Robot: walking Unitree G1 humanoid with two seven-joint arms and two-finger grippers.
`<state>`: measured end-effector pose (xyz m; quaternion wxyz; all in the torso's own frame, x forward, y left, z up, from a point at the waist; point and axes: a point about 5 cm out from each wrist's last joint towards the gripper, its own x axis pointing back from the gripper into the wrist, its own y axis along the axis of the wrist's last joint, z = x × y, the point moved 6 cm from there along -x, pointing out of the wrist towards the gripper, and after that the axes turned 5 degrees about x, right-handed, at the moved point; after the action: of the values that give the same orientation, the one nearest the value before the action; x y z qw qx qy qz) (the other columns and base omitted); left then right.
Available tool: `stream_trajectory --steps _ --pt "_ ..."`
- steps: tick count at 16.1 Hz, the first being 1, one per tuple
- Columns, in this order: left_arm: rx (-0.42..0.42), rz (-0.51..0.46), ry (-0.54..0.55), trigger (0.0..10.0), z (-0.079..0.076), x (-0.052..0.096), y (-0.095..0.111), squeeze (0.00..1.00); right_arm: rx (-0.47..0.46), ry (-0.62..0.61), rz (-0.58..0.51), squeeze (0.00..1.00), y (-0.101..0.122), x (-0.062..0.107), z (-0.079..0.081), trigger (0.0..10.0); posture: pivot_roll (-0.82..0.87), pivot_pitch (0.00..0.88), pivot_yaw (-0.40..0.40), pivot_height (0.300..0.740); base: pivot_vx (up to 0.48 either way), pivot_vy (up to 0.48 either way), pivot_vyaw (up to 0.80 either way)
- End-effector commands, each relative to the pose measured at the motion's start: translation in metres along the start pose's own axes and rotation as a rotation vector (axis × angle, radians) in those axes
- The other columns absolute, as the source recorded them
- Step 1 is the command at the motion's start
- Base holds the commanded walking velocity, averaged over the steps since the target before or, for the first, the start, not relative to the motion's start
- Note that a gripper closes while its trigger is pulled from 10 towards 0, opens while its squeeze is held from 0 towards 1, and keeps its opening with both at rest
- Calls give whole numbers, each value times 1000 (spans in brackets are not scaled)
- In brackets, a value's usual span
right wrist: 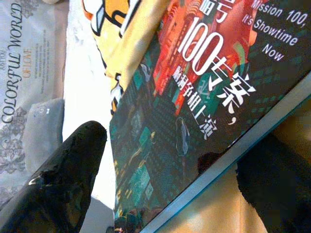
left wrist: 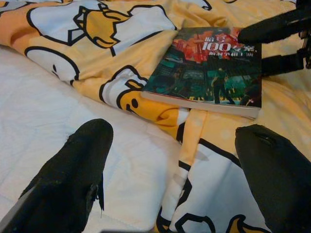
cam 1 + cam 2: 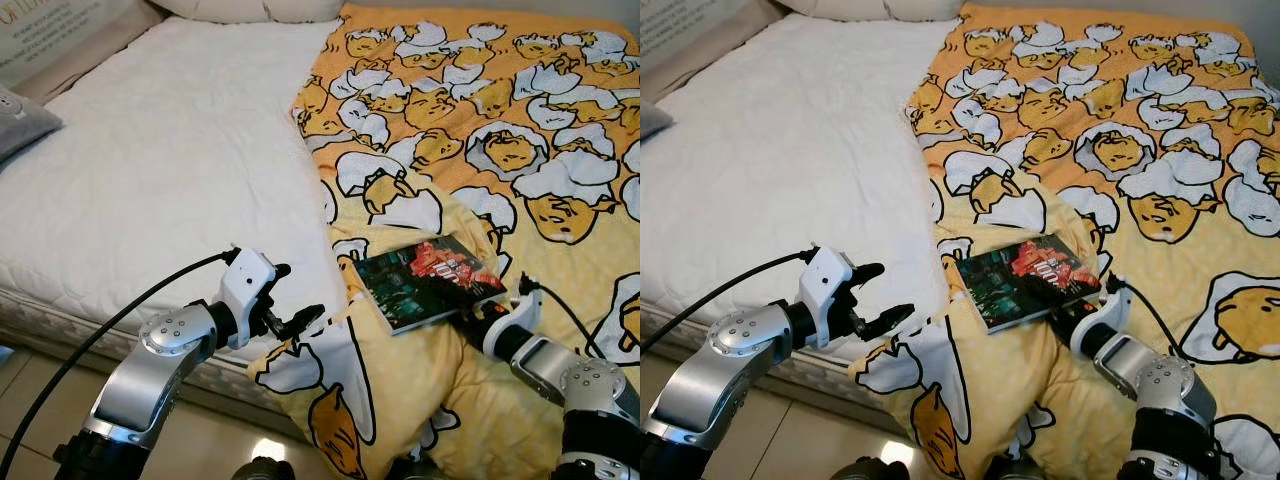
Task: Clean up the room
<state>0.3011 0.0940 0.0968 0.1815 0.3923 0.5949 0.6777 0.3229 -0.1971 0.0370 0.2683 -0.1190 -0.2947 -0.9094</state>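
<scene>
**Right gripper at the book on the bed**

A book [image 3: 428, 280] with a dark green and red cover is lying flat on the yellow cartoon-print blanket [image 3: 500, 150], near the bed's front edge, where the blanket is bunching and hanging over the side. The blanket is covering the right part of the bed; the left part is showing the bare white quilted mattress [image 3: 150, 170], with a grey pillow [image 3: 20, 120] sitting at its far left edge.

The right gripper [image 3: 478, 312] is reaching to the book's near right corner. In the right wrist view one black finger [image 1: 63, 179] is lying over the cover side and the other is sitting below the book's edge, so the jaws are straddling the corner; whether they are actually pressing on it is hard to tell from here.

The left gripper [image 3: 878, 298] is hovering with its fingers spread apart, holding nothing, over the mattress edge just beside the blanket's fold and left of the book.
</scene>
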Motion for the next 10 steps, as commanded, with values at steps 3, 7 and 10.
stream_trajectory --steps 3,7,10 --pt "-4 23 7 10000 1 6 -5 0 16 33 -48 0 18 1 11 10000 -60 109 88 740 0 0 0" --pt "-7 30 10 10000 2 9 -7 0 8 51 -98 0 33 4 16 10000 -51 110 95 740 0 0 0" --pt "-7 29 11 10000 2 9 -5 0 -2 64 -96 0 34 4 19 10000 -48 106 95 740 0 0 0"
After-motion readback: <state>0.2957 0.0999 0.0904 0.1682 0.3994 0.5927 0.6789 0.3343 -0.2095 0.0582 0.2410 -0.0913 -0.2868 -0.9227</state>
